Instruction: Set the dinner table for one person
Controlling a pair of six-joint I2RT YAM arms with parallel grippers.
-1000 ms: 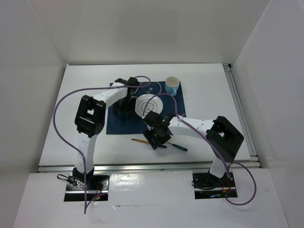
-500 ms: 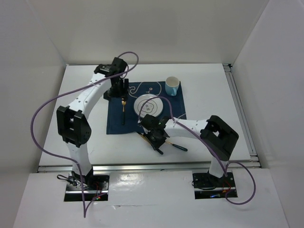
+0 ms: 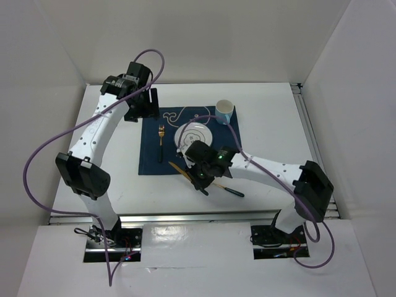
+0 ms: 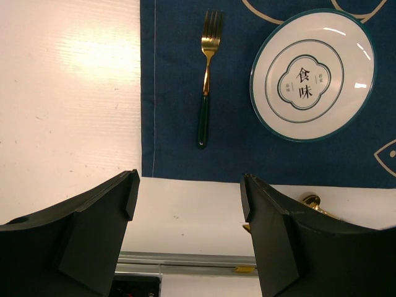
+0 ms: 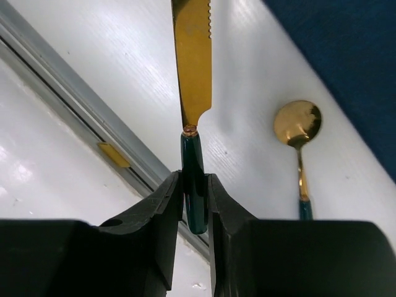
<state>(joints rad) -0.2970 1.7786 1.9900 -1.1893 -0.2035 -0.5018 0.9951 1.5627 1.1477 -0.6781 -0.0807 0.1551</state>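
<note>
The white dinner table (image 3: pixel 278 124) carries a navy placemat (image 3: pixel 148 162). On the mat lie a gold fork with a dark green handle (image 3: pixel 161 139) and a white plate with a green rim (image 3: pixel 193 133). A blue cup (image 3: pixel 224 112) stands at the mat's far right corner. My left gripper (image 3: pixel 139 105) is open and empty, raised over the mat's far left corner; its wrist view shows the fork (image 4: pixel 207 74) and plate (image 4: pixel 312 74) below. My right gripper (image 3: pixel 202 177) is shut on the green handle of a gold knife (image 5: pixel 192 55), held above the table just in front of the mat.
A gold spoon with a green handle (image 3: pixel 230 189) lies on the bare table in front of the mat, right of my right gripper; it also shows in the right wrist view (image 5: pixel 299 124). An aluminium rail (image 5: pixel 62 105) runs along the near table edge. White walls enclose the table.
My left gripper has drawn back from the fork to the far left, leaving the fork on the mat. My right gripper has lifted the knife off the table toward the mat.
</note>
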